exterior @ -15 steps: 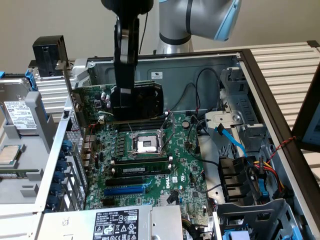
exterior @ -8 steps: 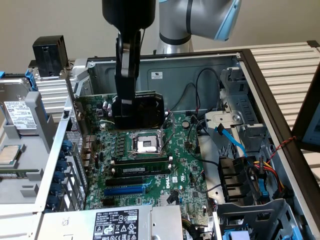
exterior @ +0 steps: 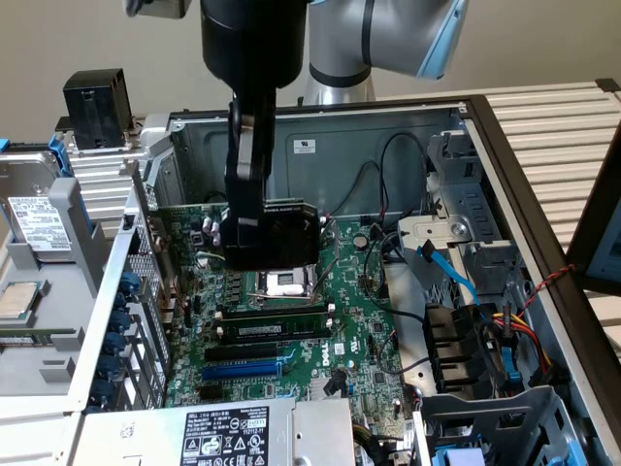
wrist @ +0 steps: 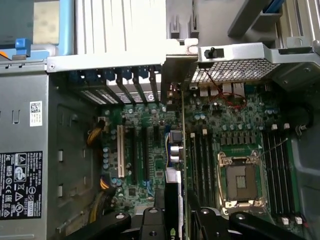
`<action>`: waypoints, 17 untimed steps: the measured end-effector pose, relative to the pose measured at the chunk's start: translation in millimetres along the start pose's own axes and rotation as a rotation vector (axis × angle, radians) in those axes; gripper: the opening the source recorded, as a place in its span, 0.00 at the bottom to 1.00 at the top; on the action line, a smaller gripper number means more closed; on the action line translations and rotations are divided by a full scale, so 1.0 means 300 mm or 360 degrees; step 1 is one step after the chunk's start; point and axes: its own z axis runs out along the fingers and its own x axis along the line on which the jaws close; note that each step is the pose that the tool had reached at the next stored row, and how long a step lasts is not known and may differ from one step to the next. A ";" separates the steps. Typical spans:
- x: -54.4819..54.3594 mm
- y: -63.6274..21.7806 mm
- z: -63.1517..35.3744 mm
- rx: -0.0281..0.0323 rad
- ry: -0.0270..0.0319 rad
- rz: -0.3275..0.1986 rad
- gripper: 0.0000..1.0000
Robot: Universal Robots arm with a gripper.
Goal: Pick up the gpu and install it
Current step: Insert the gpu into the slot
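Observation:
My gripper [exterior: 248,225] is shut on the gpu [exterior: 281,236], a short card with a black cooler shroud and a green board edge. It hangs upright just above the large green motherboard [exterior: 361,325] inside the open computer case, over the area near the CPU socket [exterior: 287,283]. In the wrist view the gpu [wrist: 174,200] is seen edge-on between the fingers [wrist: 150,222]. Its silver end bracket [wrist: 175,75] reaches toward the rear slot openings, and the expansion slots [wrist: 137,150] lie below and beside the card.
Black memory sticks [exterior: 272,325] and a blue slot [exterior: 243,371] lie nearer the power supply [exterior: 223,432]. Cables and a drive cage [exterior: 485,340] crowd the exterior view's right. Blue slot latches [exterior: 121,311] line the case's rear wall. A loose drive carrier [exterior: 39,233] rests outside, left.

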 end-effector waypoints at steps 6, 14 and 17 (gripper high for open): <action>0.019 -0.008 0.036 -0.00007 -0.00040 0.0018 0.27; 0.036 -0.017 0.085 -0.00038 -0.00284 0.0019 0.27; 0.035 -0.018 0.096 -0.00056 -0.00467 -0.0010 0.27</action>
